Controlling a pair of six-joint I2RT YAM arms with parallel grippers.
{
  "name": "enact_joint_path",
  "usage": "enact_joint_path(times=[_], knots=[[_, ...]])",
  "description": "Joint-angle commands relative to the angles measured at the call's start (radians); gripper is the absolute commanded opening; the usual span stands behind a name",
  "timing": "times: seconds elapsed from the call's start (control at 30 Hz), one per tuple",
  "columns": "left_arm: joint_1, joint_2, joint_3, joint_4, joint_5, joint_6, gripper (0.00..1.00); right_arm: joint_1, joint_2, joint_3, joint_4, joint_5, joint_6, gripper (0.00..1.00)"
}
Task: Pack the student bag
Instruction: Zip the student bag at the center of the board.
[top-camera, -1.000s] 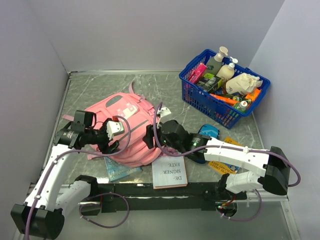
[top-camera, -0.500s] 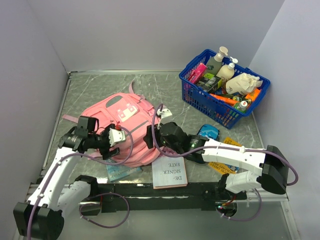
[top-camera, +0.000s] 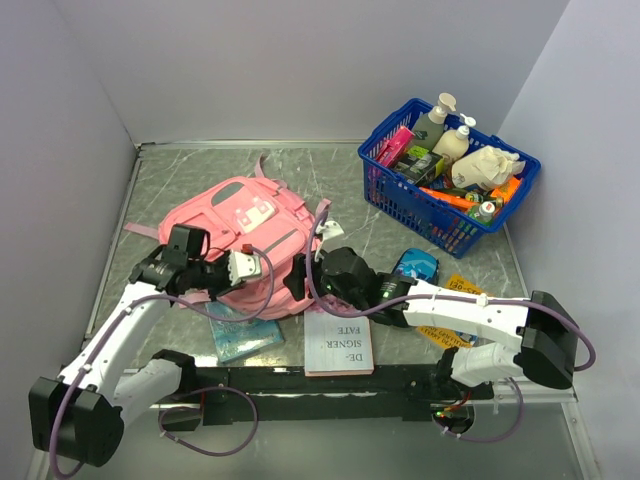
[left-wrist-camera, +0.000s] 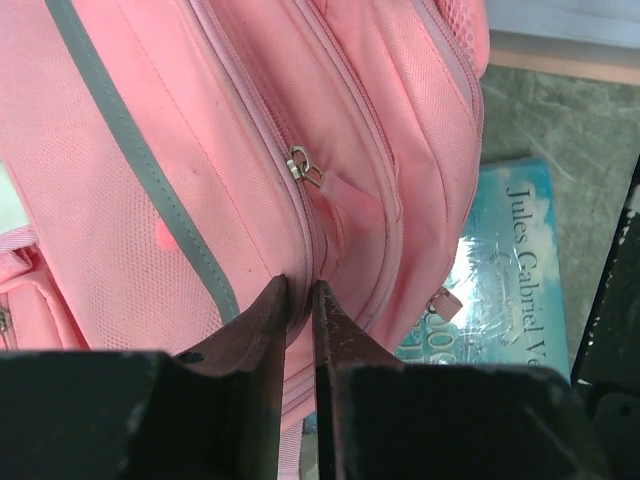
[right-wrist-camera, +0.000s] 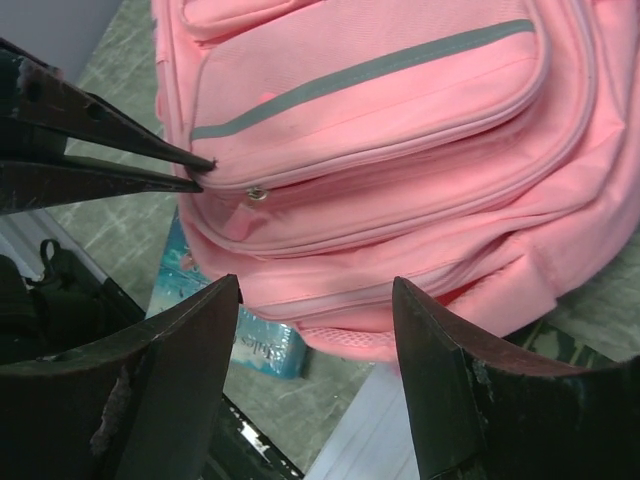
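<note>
Since approx. a second ago the left gripper (left-wrist-camera: 300, 288) has swung in over the near-left side of the student bag (top-camera: 250, 235) and gone from wide open to nearly shut. The bag itself has been nudged a little toward the back of the table (top-camera: 180, 180). It is a pink backpack lying flat w/ its front pockets up, roughly mid-table. Left wrist view: the two dark fingers stand almost together, pinching a ridge of pink fabric right along a zip seam. The metal zip pull (left-wrist-camera: 300, 165) sits a bit further along that seam, not btwn the tips. Judging by this, the pinch is meant to steady or lift the seam so the zip can be worked open. The right gripper (right-wrist-camera: 315, 285) hovers just off the bag's near-right edge w/ fingers spread wide and nothing in them, facing the same zip line. It is probably placed to take the pull or brace the bag. A blue paperback (top-camera: 240, 340) is part-tucked under the bag's near edge, and a white book (top-camera: 340, 345) lies just beside the bag, near-right. Well apart, beyond the bag's far-right, stands a blue basket (top-camera: 440, 225) w/ bottles and other small supplies, likely the items to pack. Packing looks barely begun, as the bag appears zipped.
</note>
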Motion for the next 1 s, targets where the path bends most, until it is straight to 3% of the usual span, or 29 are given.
enact_joint_path(times=[0.0, 0.07, 0.2, 0.3, 0.43, 0.73, 0.97], knots=[[-0.027, 0.006, 0.081, 0.066, 0.042, -0.119, 0.12, 0.003, 0.013, 0.035, 0.075, -0.049, -0.002, 0.72], [-0.033, 0.012, 0.126, 0.079, 0.052, -0.168, 0.04, 0.003, 0.03, 0.046, 0.083, -0.075, -0.004, 0.68], [-0.035, 0.023, 0.202, 0.079, 0.083, -0.288, 0.01, 0.003, 0.066, 0.07, 0.088, -0.094, -0.007, 0.62], [-0.041, 0.015, 0.224, 0.102, 0.105, -0.365, 0.02, 0.004, 0.072, 0.07, 0.117, -0.103, -0.023, 0.64], [-0.099, 0.006, 0.209, 0.12, 0.068, -0.371, 0.02, 0.007, 0.076, 0.084, 0.129, -0.118, -0.02, 0.66], [-0.108, 0.007, 0.202, 0.129, 0.059, -0.396, 0.02, 0.027, 0.128, 0.136, 0.121, -0.063, -0.063, 0.65], [-0.108, 0.003, 0.205, 0.125, 0.062, -0.394, 0.02, 0.027, 0.158, 0.129, 0.121, -0.035, -0.071, 0.59]])
